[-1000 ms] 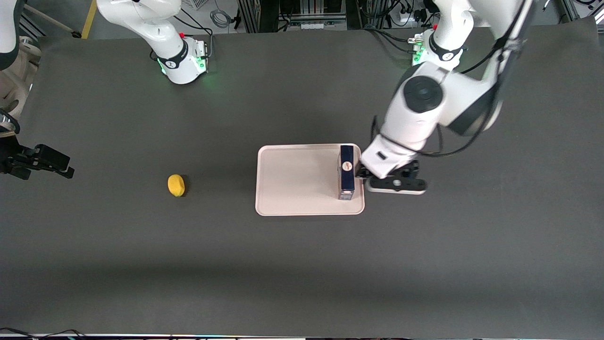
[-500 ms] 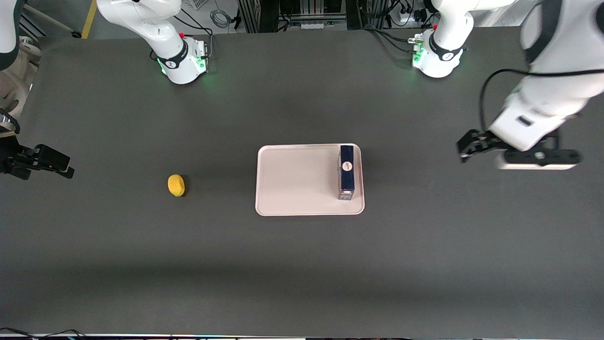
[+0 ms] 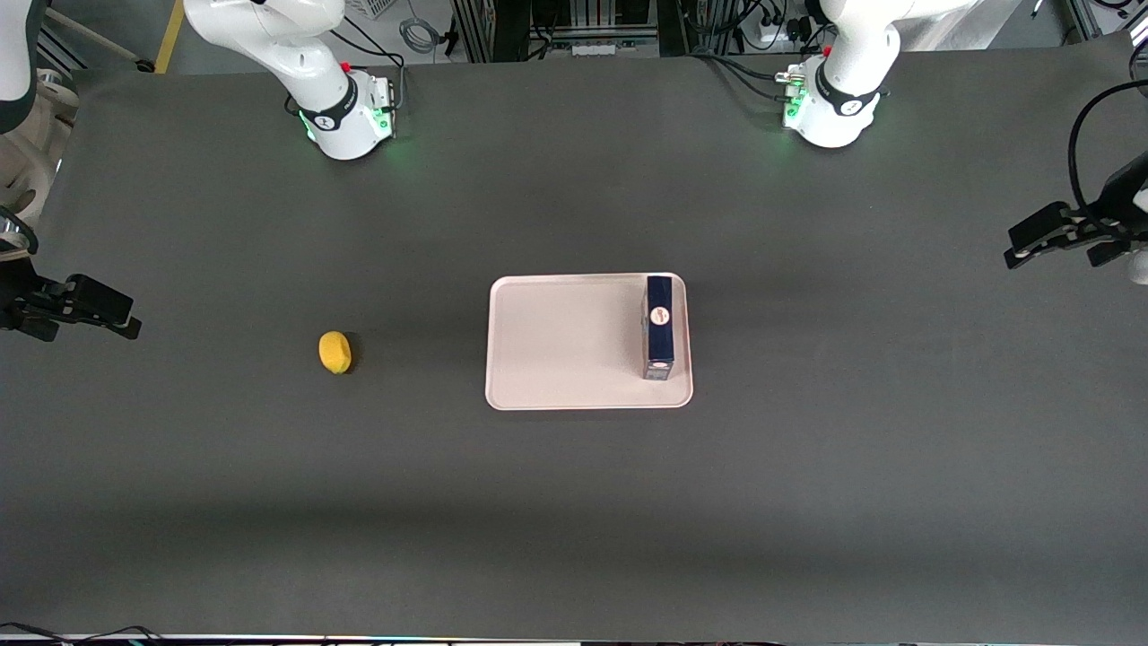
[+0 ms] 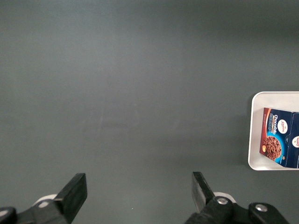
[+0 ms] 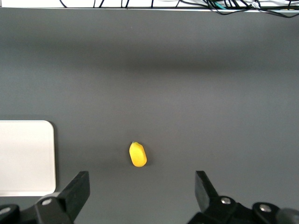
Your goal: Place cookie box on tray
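Cookie box (image 3: 659, 327): on tray (image 3: 556, 345), close to its rim. Gripper (image 4: 140, 193): well apart, spread wide, empty. Risk: tipping if tray knocked.

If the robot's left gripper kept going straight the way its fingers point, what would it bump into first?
Probably just the bare table mat. The open left gripper points over dark mat with nothing between its fingers. The cookie box on the tray lies off to one side of that line, though depth is hard to judge.

cookie box (image 3: 659, 327) on tray (image 3: 556, 341); claw (image 4: 139, 191) well apart
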Robot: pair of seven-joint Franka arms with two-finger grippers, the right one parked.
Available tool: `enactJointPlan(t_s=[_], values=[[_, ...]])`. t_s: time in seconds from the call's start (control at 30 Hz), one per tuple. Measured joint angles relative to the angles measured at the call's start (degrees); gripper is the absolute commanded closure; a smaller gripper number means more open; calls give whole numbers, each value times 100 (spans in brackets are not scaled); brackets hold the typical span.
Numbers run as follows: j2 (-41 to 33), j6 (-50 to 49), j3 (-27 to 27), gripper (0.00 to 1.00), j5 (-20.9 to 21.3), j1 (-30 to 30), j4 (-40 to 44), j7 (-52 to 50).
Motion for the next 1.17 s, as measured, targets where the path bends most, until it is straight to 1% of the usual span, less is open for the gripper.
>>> enactJointPlan(t_s=[1.17], values=[[-43,-62,-133,0,164,-81,18,129]])
